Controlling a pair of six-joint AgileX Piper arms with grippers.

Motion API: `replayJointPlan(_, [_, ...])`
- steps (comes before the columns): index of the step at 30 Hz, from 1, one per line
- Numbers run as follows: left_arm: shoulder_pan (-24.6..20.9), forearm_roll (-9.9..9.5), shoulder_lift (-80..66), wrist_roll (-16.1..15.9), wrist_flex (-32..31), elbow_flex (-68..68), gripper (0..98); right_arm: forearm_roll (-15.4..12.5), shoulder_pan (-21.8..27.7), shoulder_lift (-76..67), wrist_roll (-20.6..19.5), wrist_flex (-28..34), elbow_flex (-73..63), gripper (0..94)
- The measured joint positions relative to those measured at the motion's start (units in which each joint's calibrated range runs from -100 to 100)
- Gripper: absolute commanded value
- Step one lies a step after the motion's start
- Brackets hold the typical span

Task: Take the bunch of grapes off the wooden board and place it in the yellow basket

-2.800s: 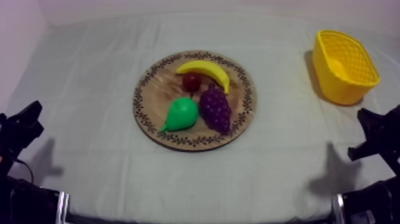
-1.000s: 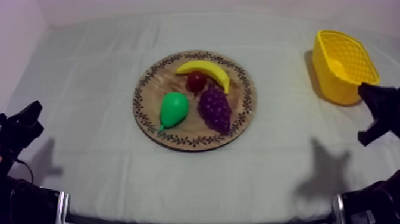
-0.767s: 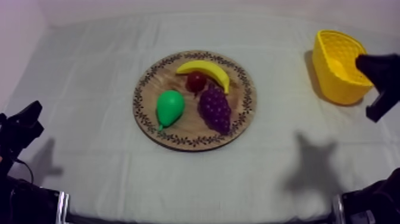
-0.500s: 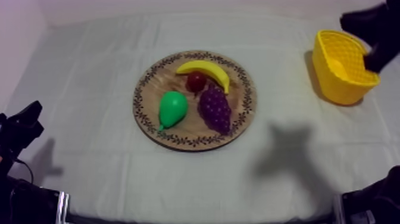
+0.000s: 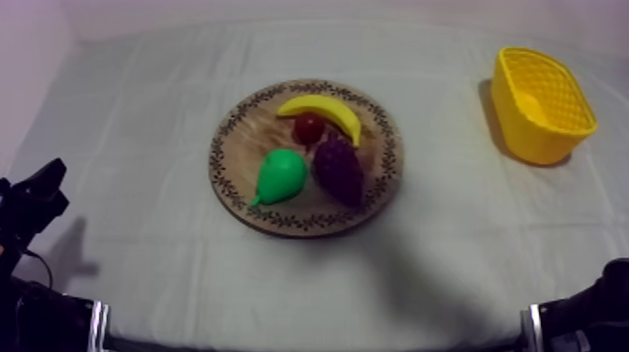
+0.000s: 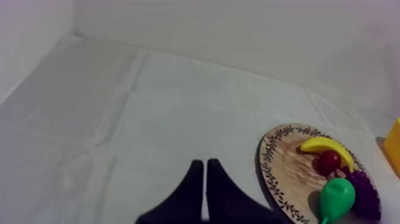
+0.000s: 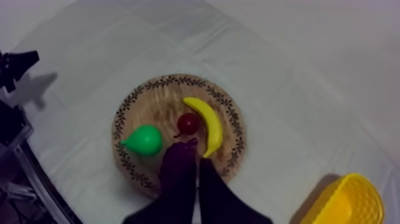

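The purple bunch of grapes [image 5: 339,168] lies on the right half of the round wooden board [image 5: 245,131], with a green pear [image 5: 283,175] on its left. Behind them are a small red fruit [image 5: 307,128] and a banana [image 5: 323,110]. The yellow basket [image 5: 541,103] stands at the far right. My right gripper [image 7: 193,146] hangs high over the board [image 7: 158,104], fingers together on nothing, and leaves most of the grapes in view. My left gripper [image 5: 47,183] rests low at the left, shut [image 6: 205,164] and holding nothing.
The board's fruit also shows beside my left gripper: the grapes [image 6: 364,193] and the pear [image 6: 336,193]. A dark shadow lies on the cloth in front of the board's right side. The black base of the right arm [image 5: 585,314] sits at the near right edge.
My right arm rose from the near right edge, passed the basket and left the top view. Its shadow slid left to the board. The pear shifted slightly on the board.
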Motion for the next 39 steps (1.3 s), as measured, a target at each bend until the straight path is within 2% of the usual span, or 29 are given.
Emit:
replayJointPlan(3, [0.0, 0.00, 0.0, 0.0, 0.0, 0.0, 0.1, 1.3, -0.5, 4.5, -2.6, 3.2, -6.2, 0.2])
replayJointPlan(9, [0.0, 0.00, 0.0, 0.0, 0.0, 0.0, 0.1, 3.8, -0.6, 12.2, -8.1, 4.2, -12.8, 0.2])
replayJointPlan(15, [0.0, 0.00, 0.0, 0.0, 0.0, 0.0, 0.1, 4.2, -0.7, 18.8, -12.4, 4.7, -12.0, 0.2])
replayJointPlan(27, [0.0, 0.00, 0.0, 0.0, 0.0, 0.0, 0.1, 2.2, -1.1, 29.9, -17.2, 4.7, -6.3, 0.2])
replayJointPlan(39, [0.0, 0.00, 0.0, 0.0, 0.0, 0.0, 0.1, -0.3, 0.0, 35.7, -18.6, 4.6, -6.0, 0.7])
